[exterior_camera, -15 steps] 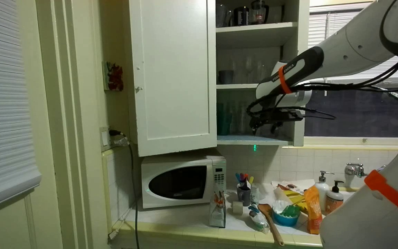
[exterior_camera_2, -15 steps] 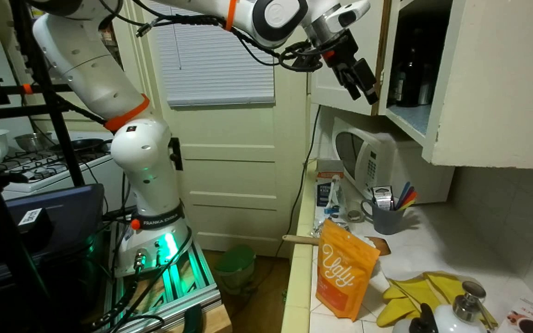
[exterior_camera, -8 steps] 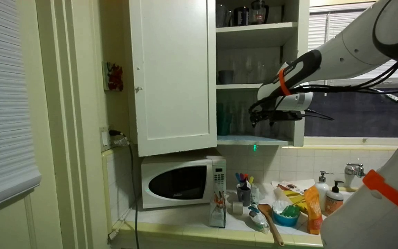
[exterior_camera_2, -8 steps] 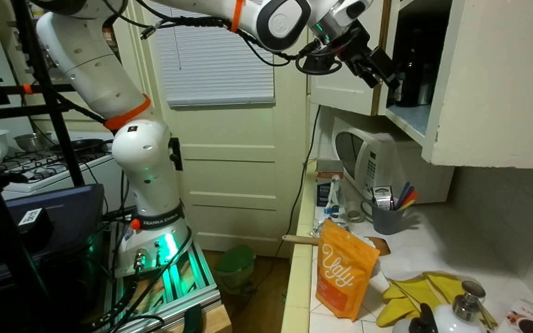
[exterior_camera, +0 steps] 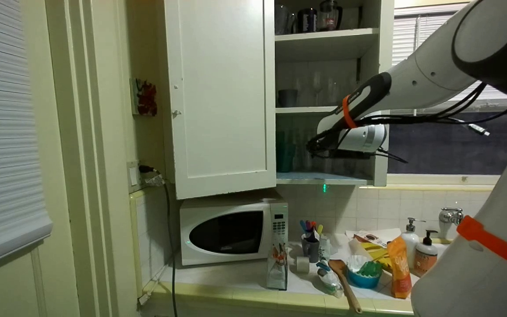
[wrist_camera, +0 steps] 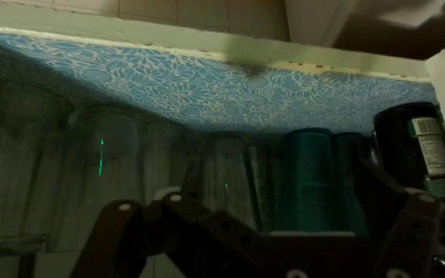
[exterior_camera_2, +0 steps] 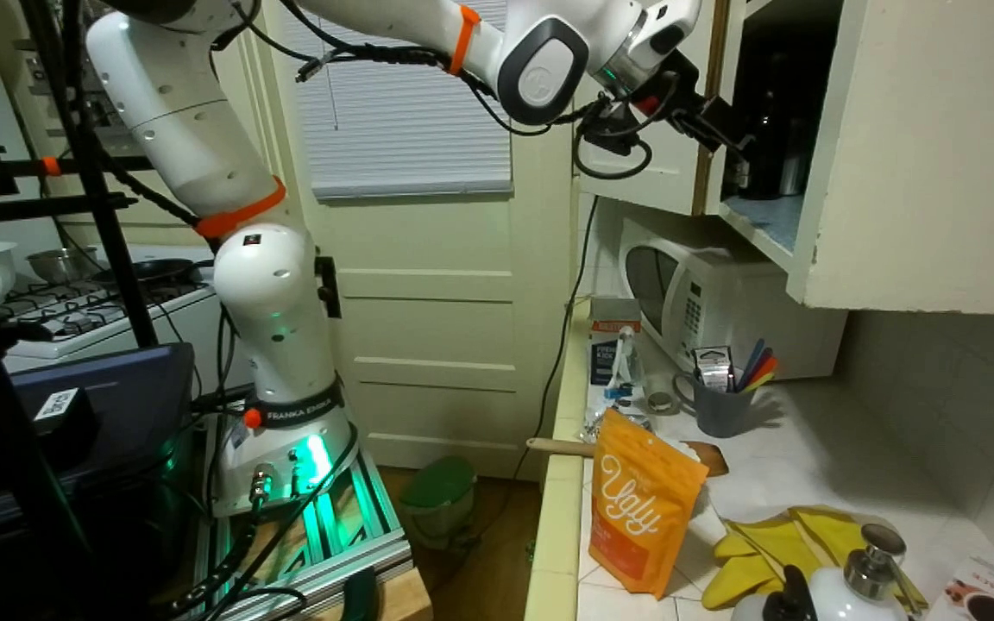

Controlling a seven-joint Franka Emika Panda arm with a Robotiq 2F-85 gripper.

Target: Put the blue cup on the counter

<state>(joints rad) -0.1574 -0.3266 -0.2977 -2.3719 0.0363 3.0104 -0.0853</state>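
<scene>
A teal-blue cup [wrist_camera: 307,170] stands on the lowest cabinet shelf, dim in the wrist view and in an exterior view [exterior_camera: 285,154]. A second, darker teal cup [wrist_camera: 348,154] is right beside it. My gripper [wrist_camera: 280,175] is open, with one dark finger on each side of the teal cups in the wrist view. I cannot tell whether the fingers touch anything. In an exterior view the gripper [exterior_camera_2: 726,134] points into the cabinet opening. The pale counter [exterior_camera: 225,277] lies below; it also shows in an exterior view [exterior_camera_2: 842,466].
Clear glasses [wrist_camera: 224,170] stand beside the cups, and a dark labelled container [wrist_camera: 408,143] on the other side. The open cabinet door [exterior_camera: 225,97] hangs over the microwave [exterior_camera: 231,233]. The counter bears a grey mug [exterior_camera_2: 721,405], an orange pouch [exterior_camera_2: 644,509] and a blue bowl [exterior_camera: 363,279].
The arm has reached toward the cabinet. The gripper has tilted up a little and moved slightly at the cabinet opening. The objects on the counter have not moved.
</scene>
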